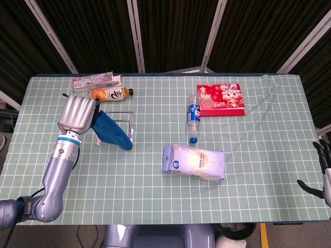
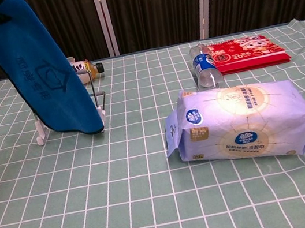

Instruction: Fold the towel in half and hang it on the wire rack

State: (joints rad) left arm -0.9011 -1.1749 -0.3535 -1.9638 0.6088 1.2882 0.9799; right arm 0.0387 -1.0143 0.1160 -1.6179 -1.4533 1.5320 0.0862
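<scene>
Left hand raised beside the wire rack, fingers closed on the top of the folded blue towel. Towel hung lengthwise, lower end slanting down toward the rack. Hanging step judged underway; draping over the top bar required next. Right hand spread, idle.

A robot test lab, by the look of it; a grid-patterned table cloth under staged groceries; dark curtains on metal frame bars behind.
</scene>
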